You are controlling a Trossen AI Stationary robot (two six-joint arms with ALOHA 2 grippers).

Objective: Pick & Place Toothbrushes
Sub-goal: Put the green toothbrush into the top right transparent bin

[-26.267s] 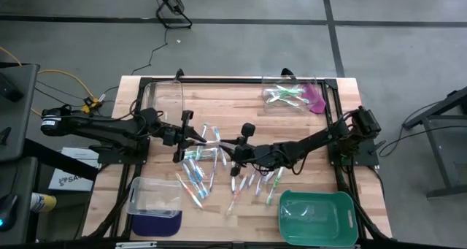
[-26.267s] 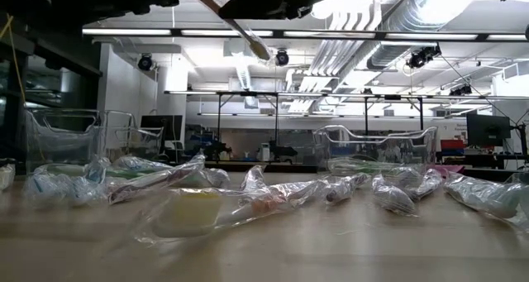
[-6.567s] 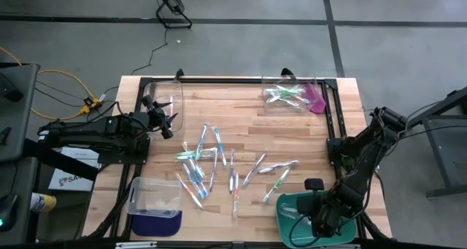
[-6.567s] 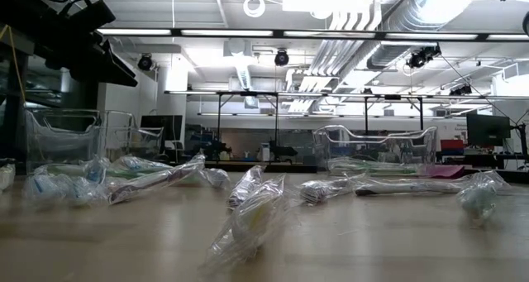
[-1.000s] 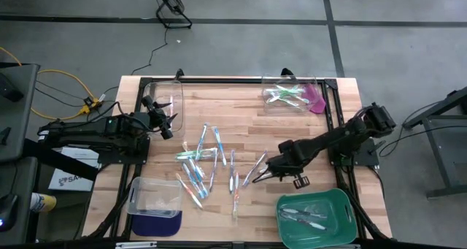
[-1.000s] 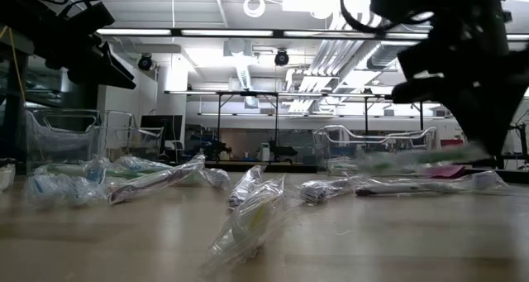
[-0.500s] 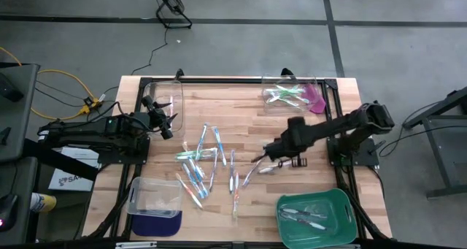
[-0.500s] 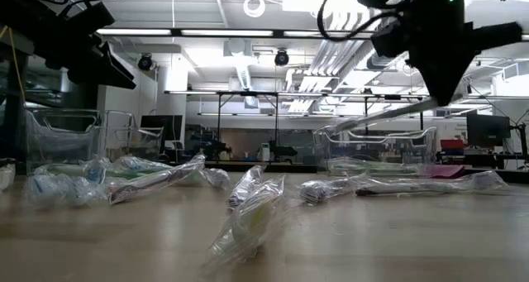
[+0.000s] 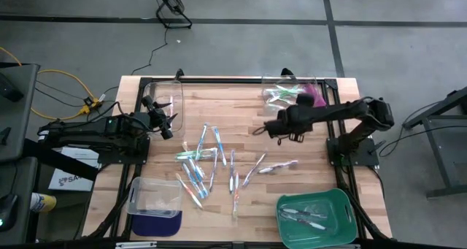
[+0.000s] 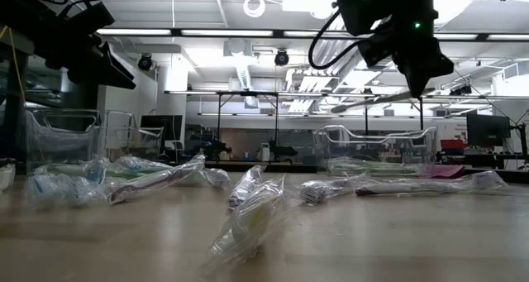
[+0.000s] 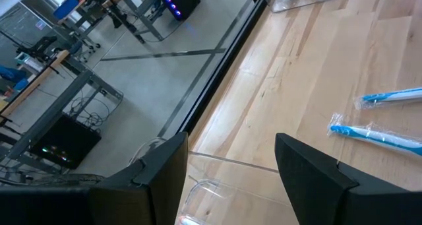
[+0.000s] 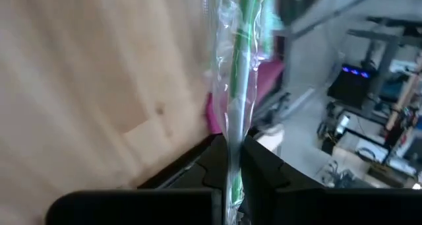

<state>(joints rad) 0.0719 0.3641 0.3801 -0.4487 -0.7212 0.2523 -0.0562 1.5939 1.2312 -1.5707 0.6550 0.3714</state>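
Several toothbrushes (image 9: 201,165) in clear wrappers lie scattered flat on the middle of the wooden table. My right gripper (image 9: 261,130) hangs above the table's far middle, shut on a green toothbrush (image 12: 245,53) in a clear wrapper. In the low view that green toothbrush (image 10: 364,105) sticks out sideways from the right gripper (image 10: 416,82), well above the tabletop. My left gripper (image 9: 168,126) waits open at the left, near a clear bin (image 9: 164,96); nothing is between its fingers (image 11: 161,179). My right gripper pinches the wrapped green toothbrush between its two fingers, at a spot on the handle (image 12: 231,140) inside the clear wrapper. The long remainder stands out past the fingertips. The toothbrush is lifted clear of the table and slants a little.
A clear bin (image 9: 266,101) at the far right holds green toothbrushes beside a pink piece (image 9: 315,99). A green tray (image 9: 344,202) at the near right holds a few toothbrushes. Another clear bin (image 9: 139,194) stands at the near left. A black frame (image 9: 241,80) runs along the table's far edge.
My right gripper has risen and gone from the table's middle toward the far edge, rolling and tipping as it went, staying shut. The green toothbrush has gone with it, from just above the tabletop to well clear of it.
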